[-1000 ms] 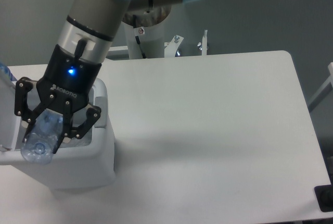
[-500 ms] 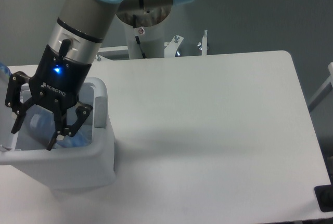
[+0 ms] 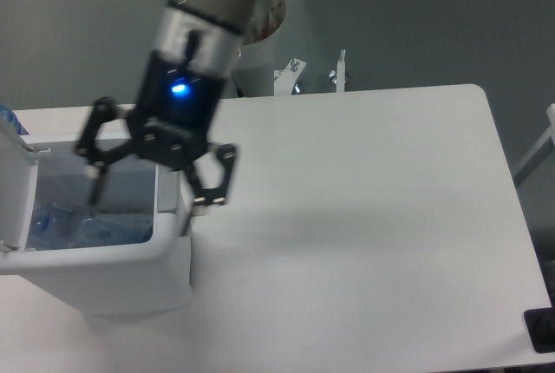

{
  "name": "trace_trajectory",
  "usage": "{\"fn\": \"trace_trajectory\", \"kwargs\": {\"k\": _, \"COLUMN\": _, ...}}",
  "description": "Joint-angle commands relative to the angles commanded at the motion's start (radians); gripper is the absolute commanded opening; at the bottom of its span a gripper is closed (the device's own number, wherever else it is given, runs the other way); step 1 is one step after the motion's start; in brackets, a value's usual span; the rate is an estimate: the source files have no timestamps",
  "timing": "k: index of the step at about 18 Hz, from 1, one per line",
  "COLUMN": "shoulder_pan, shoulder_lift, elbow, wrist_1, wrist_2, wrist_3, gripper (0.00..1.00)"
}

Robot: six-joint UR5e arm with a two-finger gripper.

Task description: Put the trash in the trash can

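While the end effector [image 3: 146,189] gapes empty, bluish trash [image 3: 87,225] lies inside the trash can [image 3: 104,273].

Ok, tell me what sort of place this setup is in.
Probably a robotics lab or test cell: a bare white rectangular table, a pedestal-mounted arm with a black two-finger end effector, and a large white plastic bin against a plain grey wall.

A white tabletop [image 3: 364,217] with rounded corners carries the trash can [image 3: 104,273], a large white bin standing directly on it at its front left. To the right of the trash can, the surface shows only soft grey shadow near the bin's side.
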Motion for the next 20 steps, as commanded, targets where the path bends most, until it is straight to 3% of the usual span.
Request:
{"fn": "trace_trajectory", "kwargs": {"k": 7, "shoulder_pan": 0.061, "shoulder_lift": 0.008, "elbow": -0.023, "wrist_1": -0.034, "wrist_2": 0.258, "wrist_3": 0.146, "gripper": 1.00}}
{"fn": "trace_trajectory", "kwargs": {"k": 14, "shoulder_pan": 0.172, "shoulder_lift": 0.038, "elbow": -0.051, "wrist_1": -0.185, "wrist_2": 0.312, "wrist_3": 0.448, "gripper": 1.00}}
{"fn": "trace_trajectory", "kwargs": {"k": 20, "shoulder_pan": 0.192, "shoulder_lift": 0.046, "elbow": -0.049, "wrist_1": -0.299, "wrist_2": 0.428, "wrist_3": 0.704, "gripper": 1.00}}
